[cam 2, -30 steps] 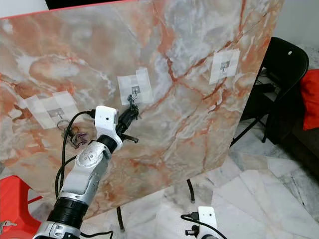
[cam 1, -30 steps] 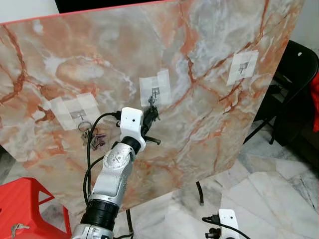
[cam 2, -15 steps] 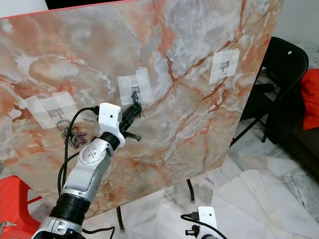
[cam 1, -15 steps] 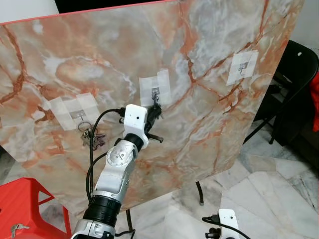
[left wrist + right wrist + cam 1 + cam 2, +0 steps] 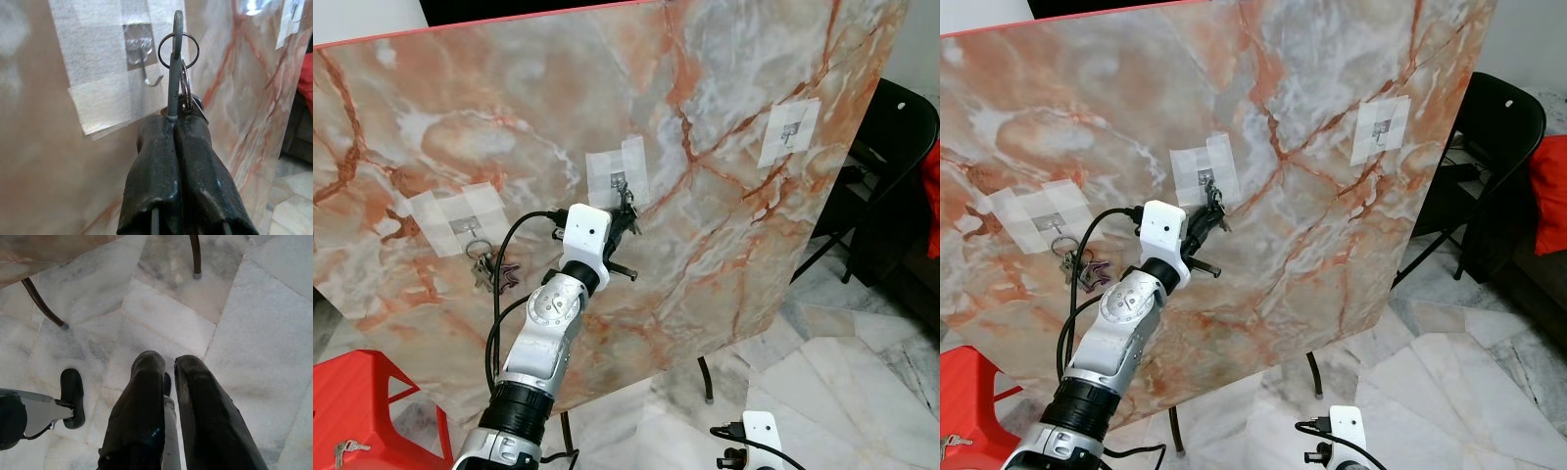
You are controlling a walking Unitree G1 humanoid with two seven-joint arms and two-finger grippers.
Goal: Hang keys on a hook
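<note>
Left eye view: left end effector [image 5: 625,211] raised against the tilted marble board [image 5: 724,147], at the middle hook [image 5: 620,182]. Another bunch of keys [image 5: 489,266] already hangs from the left-hand hook [image 5: 470,228]; the far hook [image 5: 789,130] is bare.

Left wrist view: fingers [image 5: 195,161] pinched tight on the keys [image 5: 177,83], ring up, just beside the hook tip, not yet over it. Hanging remains undone, I judge.

Right wrist view: right end effector [image 5: 168,367] idle above the floor [image 5: 254,308], fingers slightly parted, holding nothing.

Orange-veined marble board [image 5: 724,196], white tape patches [image 5: 617,171], red stool [image 5: 367,401].
</note>
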